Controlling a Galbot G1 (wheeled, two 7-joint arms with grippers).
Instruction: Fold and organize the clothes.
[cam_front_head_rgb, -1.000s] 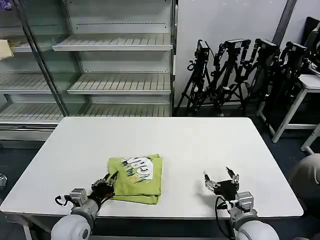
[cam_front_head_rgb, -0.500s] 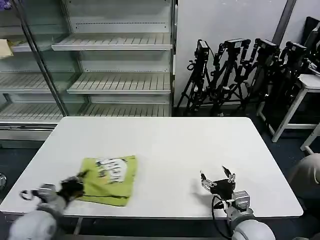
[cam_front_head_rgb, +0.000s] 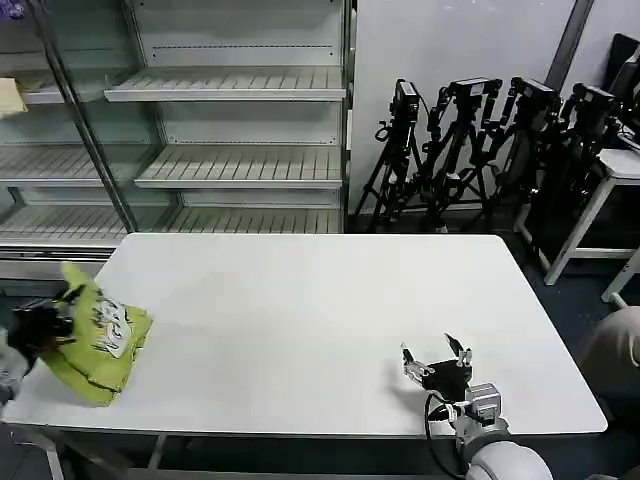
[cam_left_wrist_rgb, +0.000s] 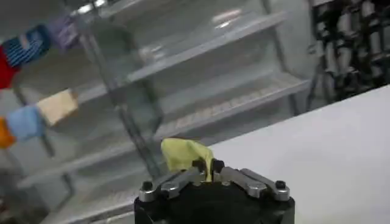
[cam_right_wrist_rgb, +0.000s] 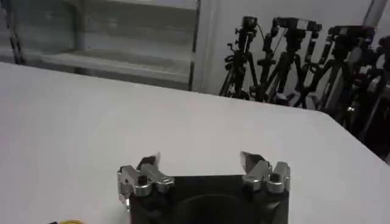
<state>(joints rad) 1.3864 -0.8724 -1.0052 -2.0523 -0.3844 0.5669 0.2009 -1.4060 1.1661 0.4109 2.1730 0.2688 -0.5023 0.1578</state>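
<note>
The clothes (cam_front_head_rgb: 98, 340) are a folded lime-green T-shirt with a white graphic on top, bunched at the far left edge of the white table (cam_front_head_rgb: 320, 300) and partly lifted off it. My left gripper (cam_front_head_rgb: 45, 325) is shut on the shirt's near edge. In the left wrist view the left gripper (cam_left_wrist_rgb: 207, 168) pinches a flap of the green fabric (cam_left_wrist_rgb: 181, 152) between closed fingers. My right gripper (cam_front_head_rgb: 432, 352) hovers low over the table's front right, open with nothing in it. In the right wrist view the right gripper (cam_right_wrist_rgb: 199, 161) stands wide apart above bare tabletop.
An empty glass-fronted shelf rack (cam_front_head_rgb: 230, 160) stands behind the table. Black tripods (cam_front_head_rgb: 480, 140) cluster at the back right beside a second white table (cam_front_head_rgb: 620, 165). A pale yellow cloth (cam_front_head_rgb: 10, 97) lies on a shelf at far left.
My left gripper has pulled the folded shirt from the table's front centre leftward to the left edge and raised it. The right gripper has barely moved.
</note>
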